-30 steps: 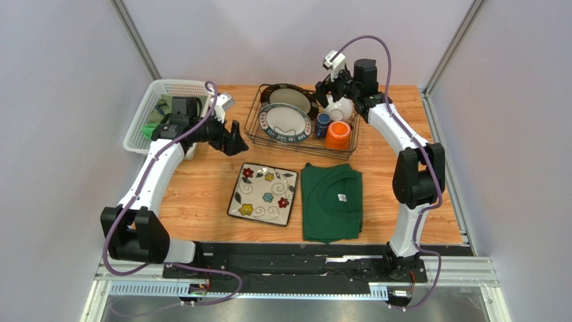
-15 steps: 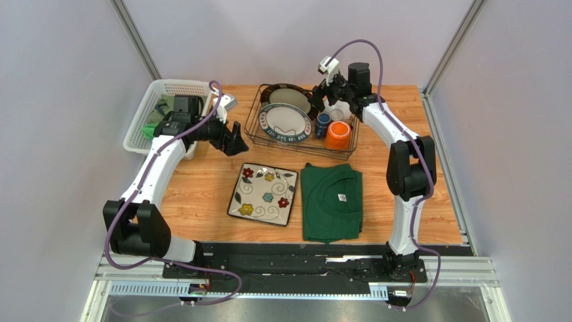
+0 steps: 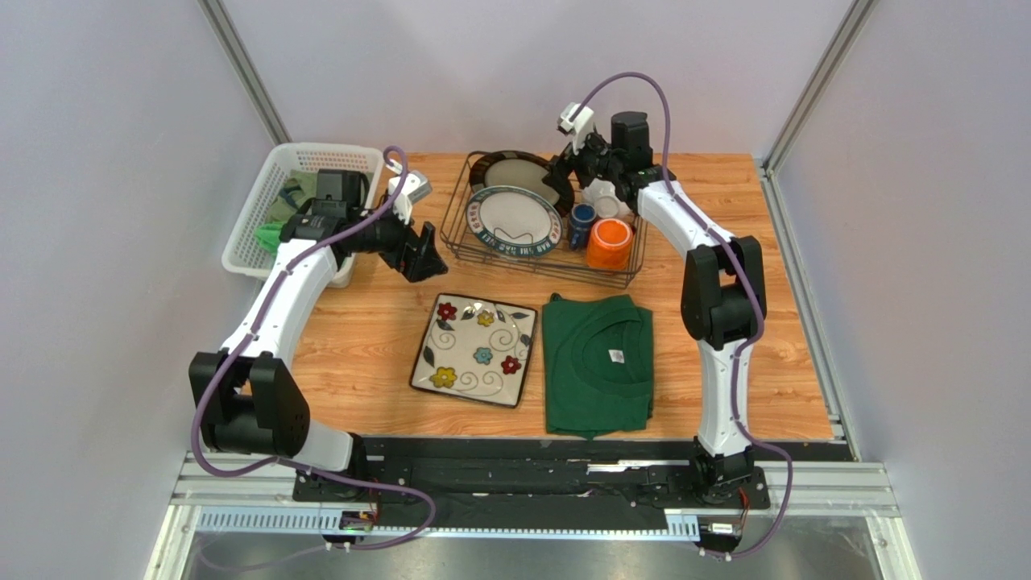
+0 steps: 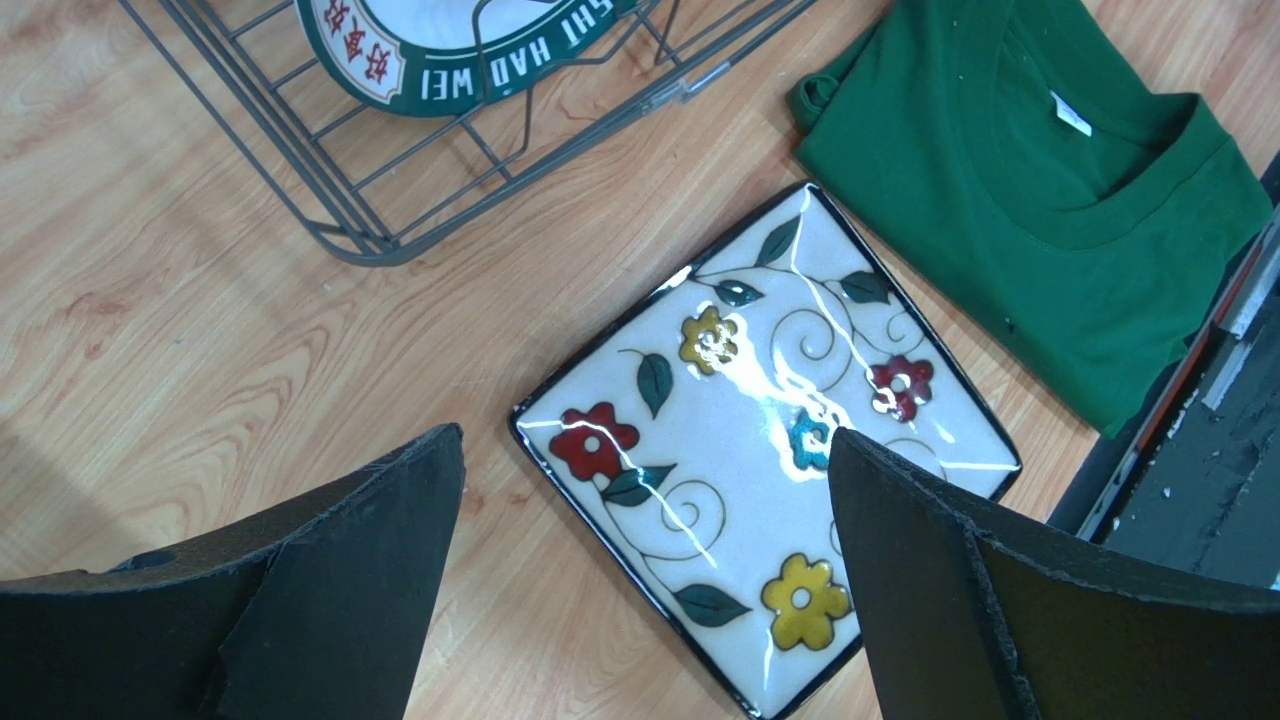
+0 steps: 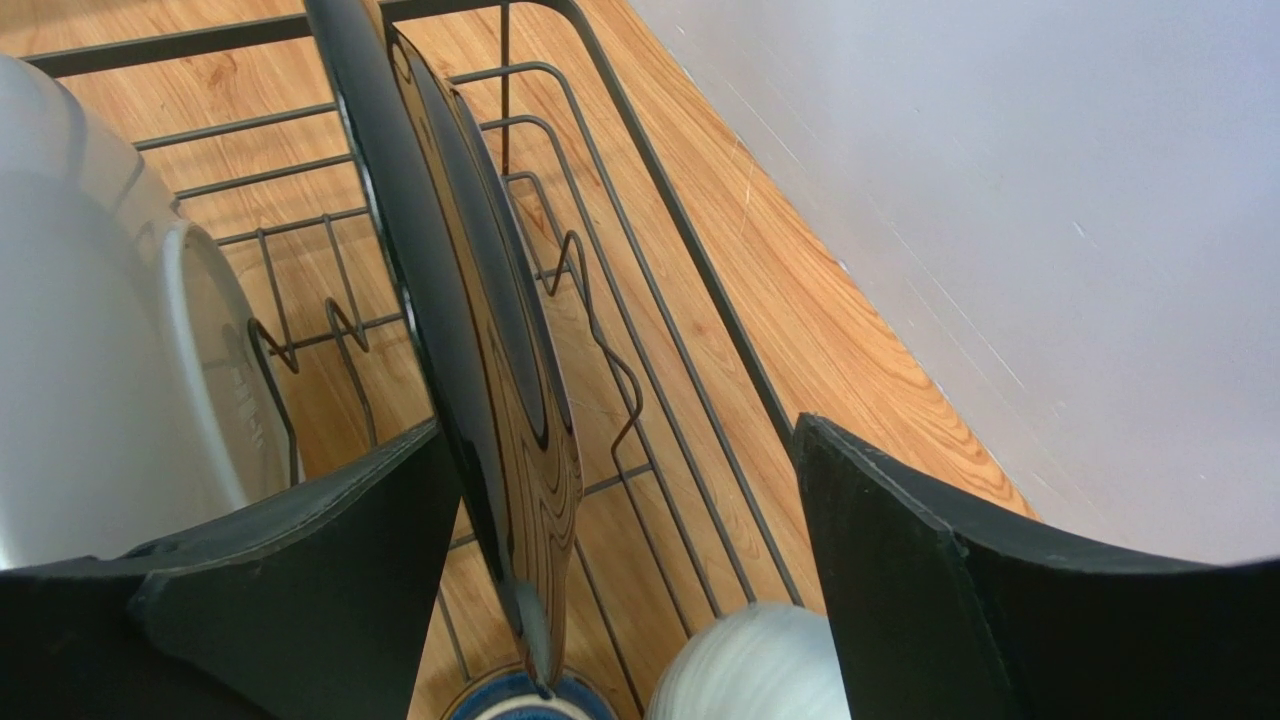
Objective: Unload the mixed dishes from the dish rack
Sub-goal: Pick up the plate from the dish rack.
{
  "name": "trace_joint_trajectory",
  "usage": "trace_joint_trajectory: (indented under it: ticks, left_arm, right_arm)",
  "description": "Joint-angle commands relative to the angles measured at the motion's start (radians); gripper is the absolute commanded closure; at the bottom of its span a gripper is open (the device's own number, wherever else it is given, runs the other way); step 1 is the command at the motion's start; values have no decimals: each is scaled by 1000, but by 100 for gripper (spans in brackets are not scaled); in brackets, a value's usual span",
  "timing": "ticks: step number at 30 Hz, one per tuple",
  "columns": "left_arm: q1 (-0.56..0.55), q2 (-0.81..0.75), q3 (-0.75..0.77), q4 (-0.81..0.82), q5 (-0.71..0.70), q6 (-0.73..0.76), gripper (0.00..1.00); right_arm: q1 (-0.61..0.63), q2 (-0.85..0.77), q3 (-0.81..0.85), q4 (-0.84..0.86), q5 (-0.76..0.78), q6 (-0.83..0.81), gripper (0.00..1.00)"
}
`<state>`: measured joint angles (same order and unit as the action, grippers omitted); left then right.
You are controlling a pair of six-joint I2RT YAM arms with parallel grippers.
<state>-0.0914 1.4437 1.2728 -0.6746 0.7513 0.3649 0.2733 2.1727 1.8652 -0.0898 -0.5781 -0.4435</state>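
Observation:
The dish rack holds two round dark-rimmed plates on edge, the back one and the lettered front one. Beside them are a white bowl, a dark blue mug and an orange mug. My right gripper hangs open over the back plate. That plate's rim stands between the jaws, close to the left finger. The square flower-patterned plate lies flat on the table. My left gripper is open and empty beside the rack's left end, above the square plate.
A folded green shirt lies right of the square plate. A white perforated basket with green things in it stands at the back left, behind my left arm. The wall runs close behind the rack.
My right gripper has moved left along the back of the rack, from over the white bowl to the back plate. The left gripper has shifted slightly towards the rack.

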Motion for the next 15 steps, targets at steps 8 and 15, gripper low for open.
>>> trace_joint_trajectory:
  ticks: [8, 15]
  left_arm:
    - [-4, 32, 68, 3, 22, 63, 2]
    - [-4, 43, 69, 3, 23, 71, 2]
  right_arm:
    - [24, 99, 152, -14, -16, -23, 28]
    - [33, 114, 160, -25, -12, -23, 39]
